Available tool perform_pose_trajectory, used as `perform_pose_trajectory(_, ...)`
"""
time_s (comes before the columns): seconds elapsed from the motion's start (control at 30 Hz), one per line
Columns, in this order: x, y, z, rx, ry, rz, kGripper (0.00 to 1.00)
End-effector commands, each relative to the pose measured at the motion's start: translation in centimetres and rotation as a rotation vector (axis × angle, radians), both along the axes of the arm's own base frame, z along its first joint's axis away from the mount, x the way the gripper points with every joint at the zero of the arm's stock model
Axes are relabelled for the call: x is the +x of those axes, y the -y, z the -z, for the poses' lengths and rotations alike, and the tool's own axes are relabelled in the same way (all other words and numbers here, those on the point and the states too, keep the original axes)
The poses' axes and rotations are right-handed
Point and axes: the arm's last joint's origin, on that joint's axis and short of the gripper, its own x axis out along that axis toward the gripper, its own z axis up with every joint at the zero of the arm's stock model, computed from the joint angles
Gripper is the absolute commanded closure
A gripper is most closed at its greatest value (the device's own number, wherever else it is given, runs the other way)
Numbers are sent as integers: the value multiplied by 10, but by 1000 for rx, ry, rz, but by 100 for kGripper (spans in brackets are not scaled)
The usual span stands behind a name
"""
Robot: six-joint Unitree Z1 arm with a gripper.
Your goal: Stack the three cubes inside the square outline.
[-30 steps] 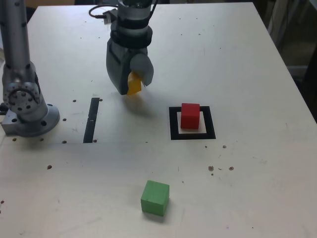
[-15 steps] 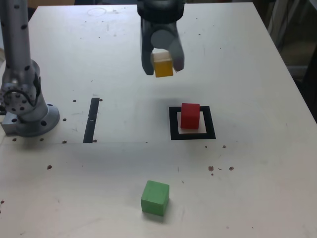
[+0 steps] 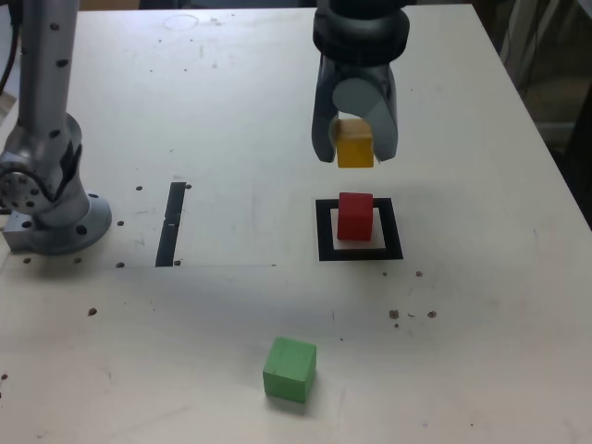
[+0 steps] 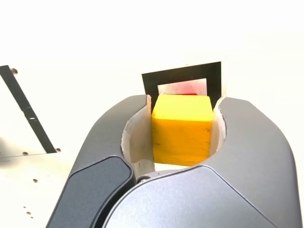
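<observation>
Nearest on the tabletop (image 3: 481, 351), the green cube (image 3: 289, 368) waits its turn. The red cube (image 3: 355, 215) sits inside the square outline (image 3: 324, 231) as base. Beyond, the end effector (image 3: 354, 153) clamps the yellow cube (image 3: 354, 148) aloft, ready for stacking.

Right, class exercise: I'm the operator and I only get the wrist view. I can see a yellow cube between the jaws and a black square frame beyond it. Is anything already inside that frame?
Observer: Yes, the red cube sits inside the square outline.
Operator: Is the yellow cube touching it?
Observer: No. The yellow cube hangs clear above the red one, held by the gripper.
Operator: Where's the third cube?
Observer: The green cube sits alone on the table, nearer the camera than the outline in the exterior view.
</observation>
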Motion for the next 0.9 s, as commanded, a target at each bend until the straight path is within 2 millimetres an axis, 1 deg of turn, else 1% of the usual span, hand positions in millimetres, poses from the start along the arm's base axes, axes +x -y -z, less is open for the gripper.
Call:
perform_pose_trajectory(0.0, 4, 3, 3, 12, 0, -1, 65)
perform_pose_trajectory(0.23, 6, 13, 11, 36, -15, 1, 65)
perform_pose_trajectory(0.47, 3, 37, 16, 42, -32, 25, 65)
perform_pose_trajectory(0.57, 1, 44, 20, 42, -44, 33, 65)
perform_pose_trajectory(0.73, 0, 47, 27, 44, -70, 38, 65)
perform_pose_trajectory(0.87, 3, 47, 33, 45, -79, 38, 65)
